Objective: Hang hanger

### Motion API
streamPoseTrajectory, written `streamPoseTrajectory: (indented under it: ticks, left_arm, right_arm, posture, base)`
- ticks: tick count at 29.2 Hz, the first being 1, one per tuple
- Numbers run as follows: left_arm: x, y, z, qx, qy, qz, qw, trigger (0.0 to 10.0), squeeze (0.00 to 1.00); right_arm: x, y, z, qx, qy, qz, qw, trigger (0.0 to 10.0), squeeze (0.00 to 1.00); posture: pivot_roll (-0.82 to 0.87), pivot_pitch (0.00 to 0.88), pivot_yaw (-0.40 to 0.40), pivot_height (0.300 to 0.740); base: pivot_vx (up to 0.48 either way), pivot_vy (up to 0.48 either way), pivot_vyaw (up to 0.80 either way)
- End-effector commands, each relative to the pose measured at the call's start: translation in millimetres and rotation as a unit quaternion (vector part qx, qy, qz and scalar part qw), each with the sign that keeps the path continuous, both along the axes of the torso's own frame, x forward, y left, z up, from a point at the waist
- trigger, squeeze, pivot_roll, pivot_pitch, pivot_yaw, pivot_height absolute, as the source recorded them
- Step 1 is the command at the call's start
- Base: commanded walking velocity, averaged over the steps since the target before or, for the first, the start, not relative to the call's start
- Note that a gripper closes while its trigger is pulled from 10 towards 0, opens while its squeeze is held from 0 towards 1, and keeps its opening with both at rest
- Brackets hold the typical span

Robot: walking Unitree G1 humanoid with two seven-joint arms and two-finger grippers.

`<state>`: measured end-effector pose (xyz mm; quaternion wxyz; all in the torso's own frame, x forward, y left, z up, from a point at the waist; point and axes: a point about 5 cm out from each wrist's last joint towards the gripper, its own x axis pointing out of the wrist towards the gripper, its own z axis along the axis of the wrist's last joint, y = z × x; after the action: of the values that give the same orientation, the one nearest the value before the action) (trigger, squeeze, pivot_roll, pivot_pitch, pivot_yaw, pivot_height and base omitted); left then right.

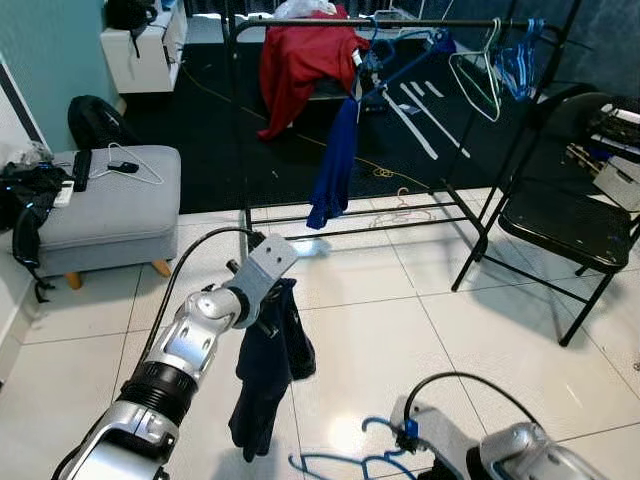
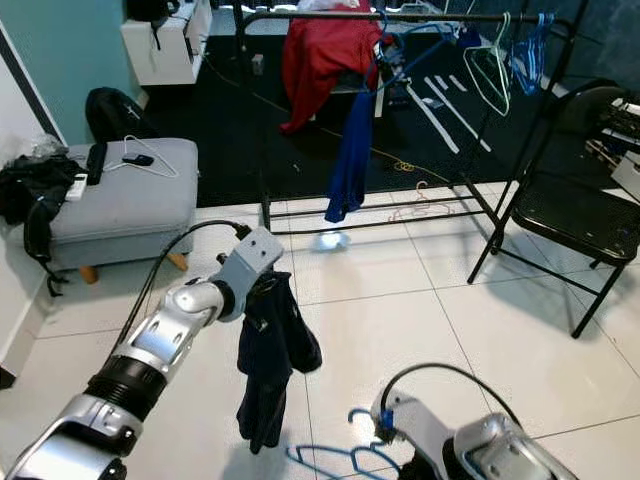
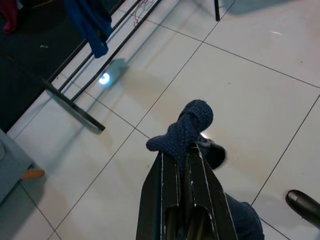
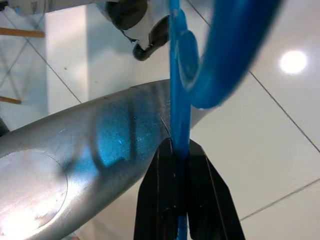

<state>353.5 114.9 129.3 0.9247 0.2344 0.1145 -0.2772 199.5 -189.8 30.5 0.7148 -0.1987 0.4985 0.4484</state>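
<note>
In the left eye view, your left gripper (image 1: 268, 322) at centre-left pinches a dark navy garment (image 1: 268, 375) that dangles clear of the white tiled floor (image 1: 480, 340) — the clothes rack (image 1: 400, 22) stands along the top.

In the left wrist view, the fingers are clamped on a knitted fold.

In the right wrist view, your right gripper (image 4: 181, 160) is closed on the blue hanger (image 4: 179, 95) — probably kept low for dressing it first.
</note>
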Motion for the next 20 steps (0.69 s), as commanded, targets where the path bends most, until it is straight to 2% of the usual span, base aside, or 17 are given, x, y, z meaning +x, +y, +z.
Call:
streamPoseTrajectory:
  ticks: [1,3,5,6,8,14,20]
  left_arm:
    - [-1.7,1.1,0.4,0.002,-0.001,-0.002,1.000,10.0,0.00]
    - [-0.6,-0.9,2.2,-0.001,-0.004,-0.002,1.000,10.0,0.00]
    - [-0.6,-0.9,2.2,-0.001,-0.004,-0.002,1.000,10.0,0.00]
    - [-0.3,-2.0,3.1,-0.003,-0.005,-0.003,1.000,10.0,0.00]
    - [-0.5,-4.3,5.7,-0.007,-0.009,-0.009,1.000,10.0,0.00]
    - [-2.0,-6.6,10.1,-0.004,-0.022,-0.029,0.999,10.0,0.00]
    - [-2.8,-3.5,9.6,0.016,-0.031,-0.034,0.999,10.0,0.00]
  right_arm:
    - [10.6,6.7,-16.9,-0.001,-0.042,-0.015,0.999,10.0,0.00]
    - [28.7,16.6,-29.7,0.003,-0.105,-0.054,0.993,10.0,0.00]
    - [28.7,16.6,-29.7,0.003,-0.105,-0.054,0.993,10.0,0.00]
    - [33.6,18.7,-31.8,0.006,-0.124,-0.069,0.990,10.0,0.00]
    - [40.5,8.3,-22.5,0.013,-0.156,-0.090,0.984,10.0,0.00]
    - [44.6,1.4,-9.5,0.020,-0.173,-0.095,0.980,10.0,0.00]
    - [52.6,-2.5,15.7,0.032,-0.192,-0.085,0.977,10.0,0.00]
  posture:
    - [-0.06,0.078,-0.016,0.740]
    - [-0.06,0.082,-0.014,0.740]
    - [-0.06,0.082,-0.014,0.740]
    - [-0.06,0.082,-0.014,0.740]
    - [-0.06,0.083,-0.013,0.740]
    - [-0.06,0.084,-0.013,0.740]
    - [-0.06,0.084,-0.011,0.740]
  base:
    - [0.000,0.000,0.00]
    - [0.000,0.000,0.00]
    - [0.000,0.000,0.00]
    - [0.000,0.000,0.00]
    - [0.000,0.000,0.00]
    - [0.000,0.000,0.00]
    - [0.000,0.000,0.00]
